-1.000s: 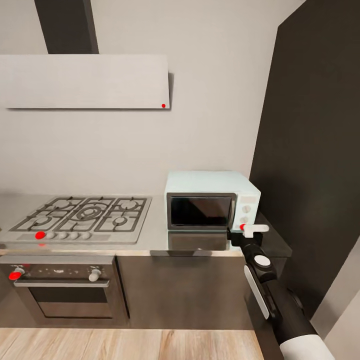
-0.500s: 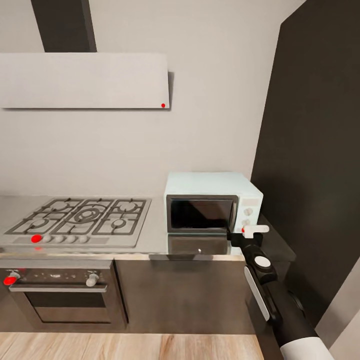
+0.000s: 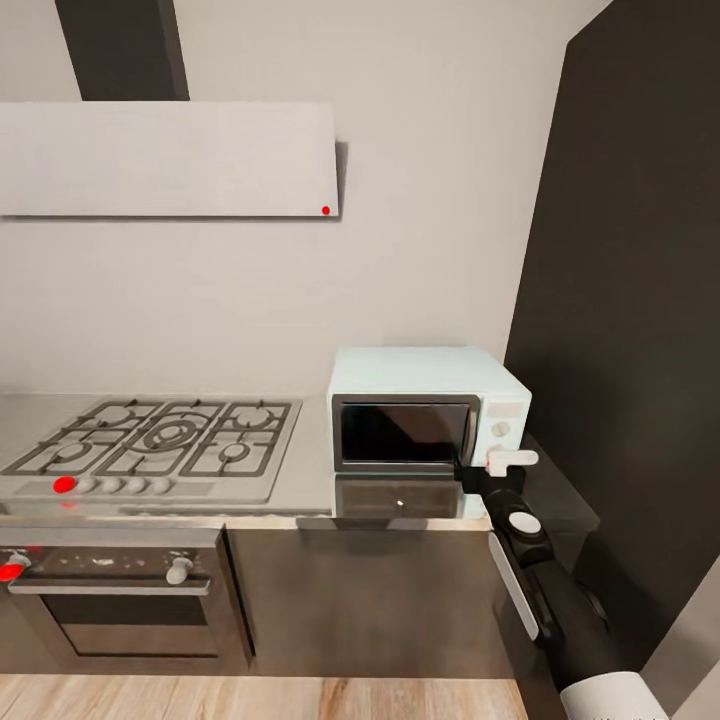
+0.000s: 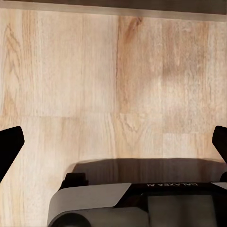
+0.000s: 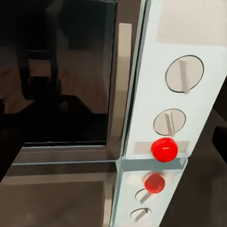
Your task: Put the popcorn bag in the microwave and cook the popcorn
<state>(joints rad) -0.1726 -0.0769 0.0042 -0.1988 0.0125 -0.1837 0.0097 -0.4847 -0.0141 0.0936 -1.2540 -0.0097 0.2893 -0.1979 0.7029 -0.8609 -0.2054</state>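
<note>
Right wrist view sits close on the microwave point(image 5: 156, 94) knobs, probably lining up the red light point(image 5: 164, 149); can't tell the right gripper's point(image 3: 510, 459) spread, left gripper point(image 4: 113, 142) wide.

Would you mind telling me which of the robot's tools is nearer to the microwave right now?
The right. The right tool sits just before the microwave, by its knob panel. The left tool hangs over the wood floor, facing away from the microwave.

I get soft, even, bright light; the bench point(image 3: 320, 490) mirrors the microwave point(image 3: 428, 408), its dark door glass shows reflections, and edges look slightly blurred.
</note>
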